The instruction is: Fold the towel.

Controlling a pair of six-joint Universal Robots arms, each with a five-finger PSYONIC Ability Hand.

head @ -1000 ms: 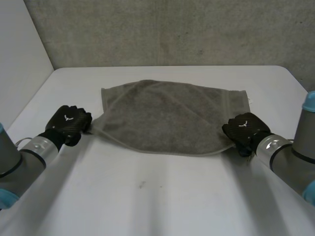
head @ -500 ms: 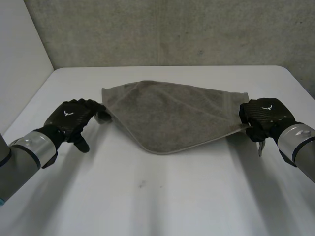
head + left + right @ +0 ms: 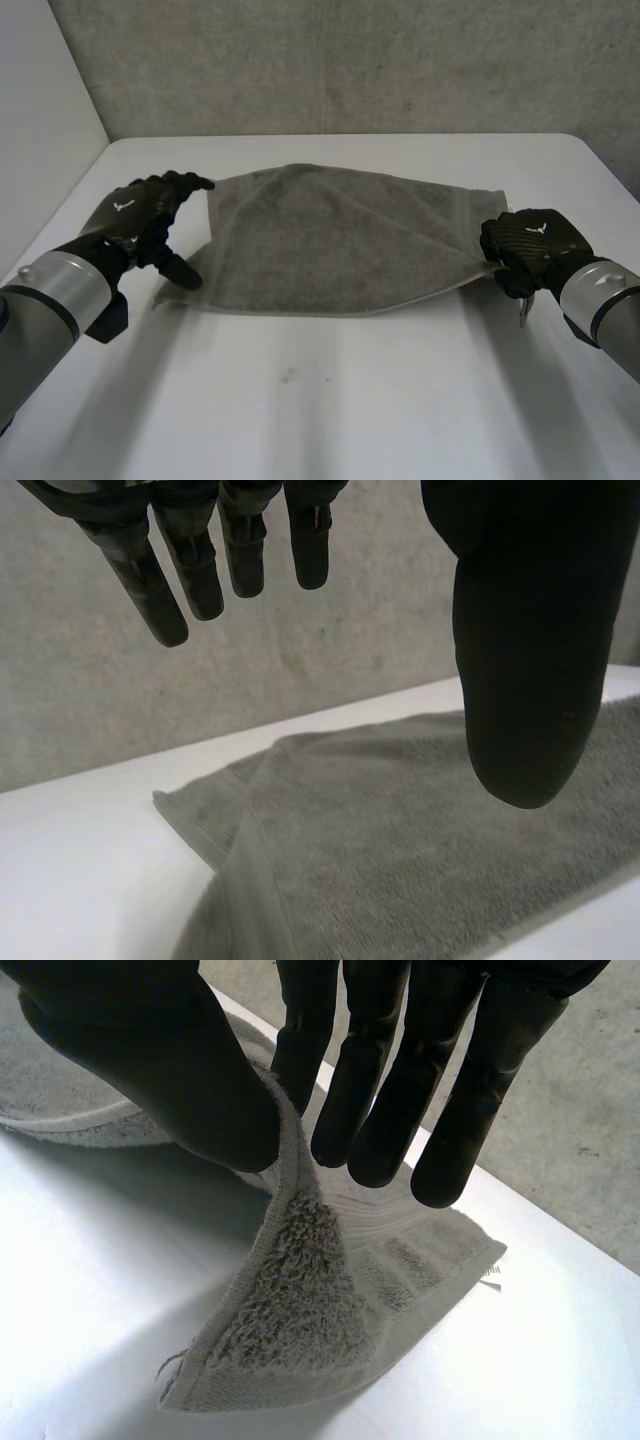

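Left hand let go since 0.5 s ago, now straight-fingered and empty over the grey towel's left edge. Right hand pinches the near-right corner, thumb vs fingers. Towel lies mid-table — soft, limp, light — so regrip at the near-left corner.

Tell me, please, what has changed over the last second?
The left hand rose, carried its corner of the towel up, then let go. The right hand lifted its corner and keeps pinching it. The towel's far edge stayed on the table.
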